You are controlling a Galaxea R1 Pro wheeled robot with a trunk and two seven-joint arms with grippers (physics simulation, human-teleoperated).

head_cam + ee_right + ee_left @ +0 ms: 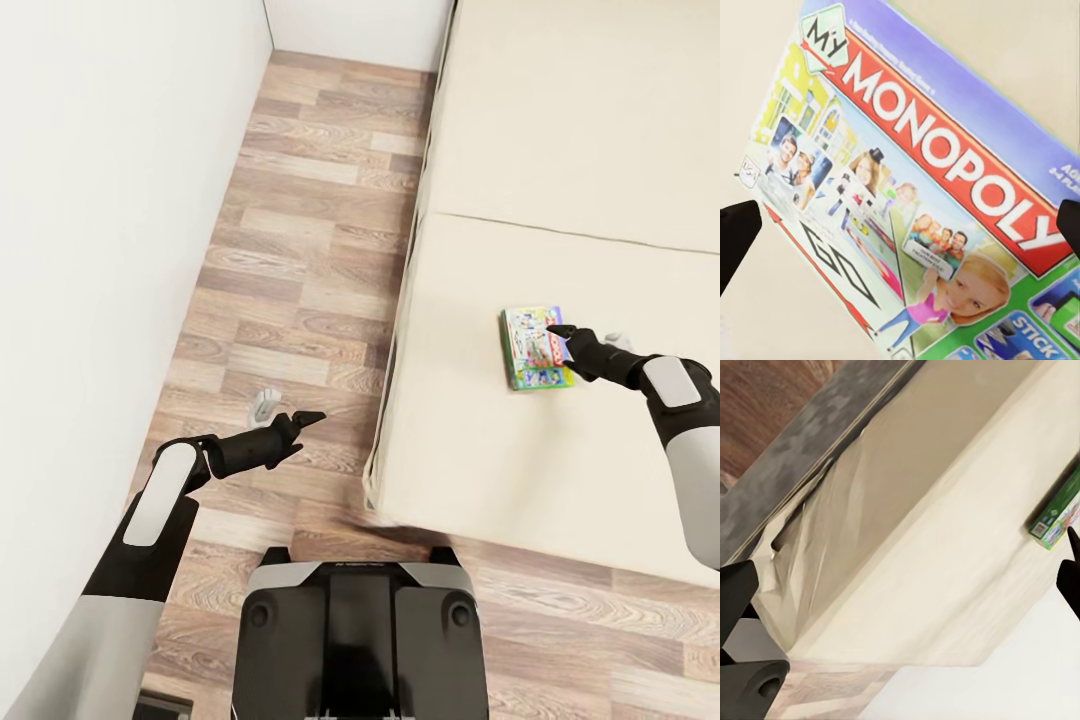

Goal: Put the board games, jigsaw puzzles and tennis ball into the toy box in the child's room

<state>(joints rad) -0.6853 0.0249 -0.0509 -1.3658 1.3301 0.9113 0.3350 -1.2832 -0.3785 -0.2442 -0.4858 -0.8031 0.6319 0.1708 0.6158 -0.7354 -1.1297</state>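
Observation:
A white-and-green Monopoly board game (530,352) lies flat on the cream mattress of the bed (500,470). My right gripper (560,335) hovers over the box's right side, open, with the lid showing between its fingers. The right wrist view looks straight down on the Monopoly lid (922,187), one dark fingertip at each side and the right gripper (904,229) spread wide. My left gripper (305,422) hangs open over the wood floor beside the bed. In the left wrist view the left gripper (904,577) faces the bed's side (945,547), with a corner of the game box (1061,510) showing.
A white wall (100,200) runs along the left, leaving a strip of plank floor (300,250) between it and the bed. A small pale part of my arm shows near my left gripper. My dark base (360,640) sits at the bed's corner.

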